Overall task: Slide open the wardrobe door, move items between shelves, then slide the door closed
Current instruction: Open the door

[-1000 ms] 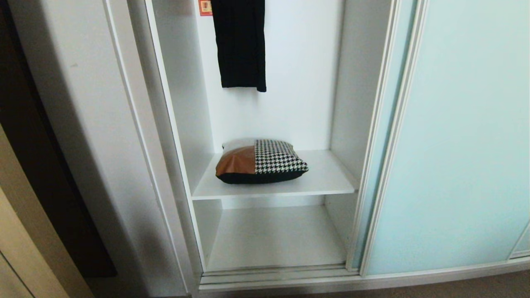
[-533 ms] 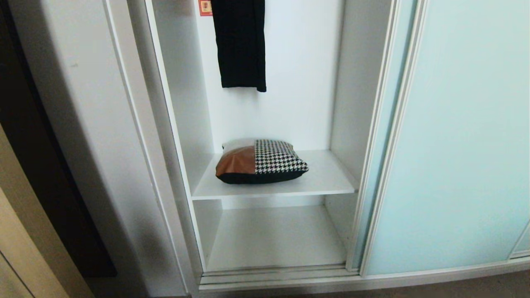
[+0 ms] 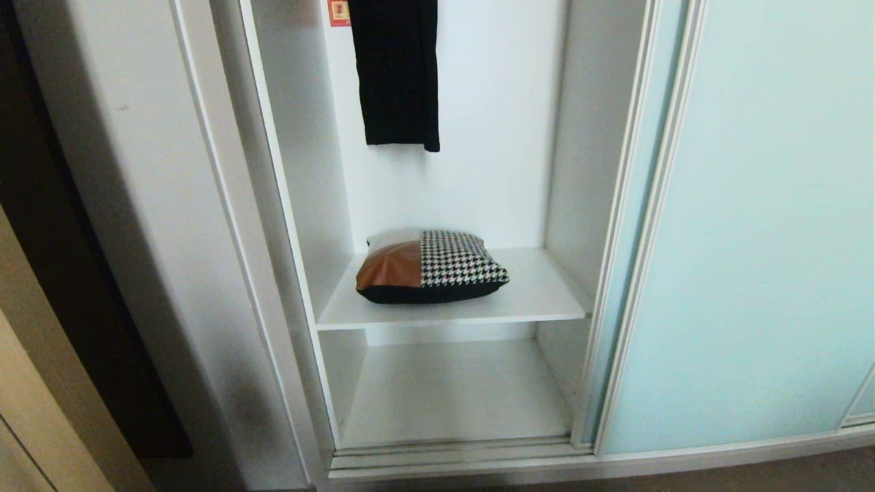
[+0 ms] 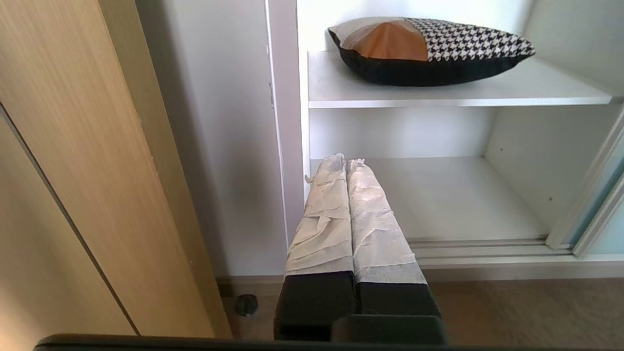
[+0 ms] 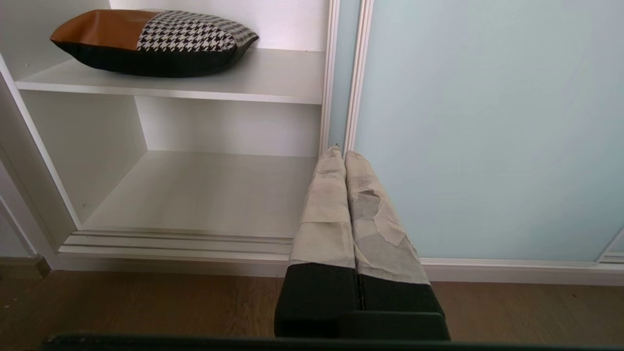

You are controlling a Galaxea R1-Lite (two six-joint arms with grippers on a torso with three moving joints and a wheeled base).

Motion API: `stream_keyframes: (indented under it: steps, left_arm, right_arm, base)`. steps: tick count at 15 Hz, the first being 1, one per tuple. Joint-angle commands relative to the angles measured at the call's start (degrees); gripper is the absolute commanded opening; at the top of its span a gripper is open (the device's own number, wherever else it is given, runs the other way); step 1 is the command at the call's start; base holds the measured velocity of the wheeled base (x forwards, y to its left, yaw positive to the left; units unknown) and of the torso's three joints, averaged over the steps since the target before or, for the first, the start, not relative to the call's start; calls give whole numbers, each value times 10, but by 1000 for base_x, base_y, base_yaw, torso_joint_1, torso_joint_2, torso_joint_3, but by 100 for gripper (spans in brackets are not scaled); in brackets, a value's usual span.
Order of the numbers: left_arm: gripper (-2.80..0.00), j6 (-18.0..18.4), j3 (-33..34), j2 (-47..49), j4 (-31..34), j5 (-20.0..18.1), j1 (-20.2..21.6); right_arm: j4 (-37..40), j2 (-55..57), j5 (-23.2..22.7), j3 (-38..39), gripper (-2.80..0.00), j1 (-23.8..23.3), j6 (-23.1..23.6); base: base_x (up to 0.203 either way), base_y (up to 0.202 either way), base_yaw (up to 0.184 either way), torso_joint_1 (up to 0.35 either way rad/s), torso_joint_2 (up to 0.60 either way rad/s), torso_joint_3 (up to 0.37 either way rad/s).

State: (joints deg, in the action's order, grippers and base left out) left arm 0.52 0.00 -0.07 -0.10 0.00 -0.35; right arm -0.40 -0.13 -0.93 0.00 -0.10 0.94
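Inside the open wardrobe, a cushion (image 3: 431,268) lies on the upper shelf (image 3: 540,301). Both claws, left claw (image 4: 347,163) and right claw (image 5: 340,155), pressed together and empty, hang low, well apart from it.

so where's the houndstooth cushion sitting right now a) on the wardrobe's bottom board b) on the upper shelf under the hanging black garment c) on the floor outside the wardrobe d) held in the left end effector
b, the cushion lies flat on the upper shelf below the black garment, the bottom board is bare, and both end effectors are shut on nothing.
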Motion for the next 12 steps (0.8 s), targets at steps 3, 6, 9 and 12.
stream_keyframes:
  steps: [3, 6, 9, 12]
  left_arm:
    - [-280, -5, 0, 0, 1, 0, 0]
    - [-280, -5, 0, 0, 1, 0, 0]
    - [-280, -5, 0, 0, 1, 0, 0]
    - [-280, -5, 0, 0, 0, 0, 0]
  right_arm:
    - [0, 0, 0, 0, -280, 0, 0]
    - [0, 0, 0, 0, -280, 0, 0]
    - [0, 0, 0, 0, -280, 0, 0]
    - [0, 0, 0, 0, -280, 0, 0]
  base:
    - [0, 0, 0, 0, 0, 0]
    - [0, 0, 0, 0, 0, 0]
    - [0, 0, 0, 0, 0, 0]
    - [32, 0, 0, -1, -1, 1]
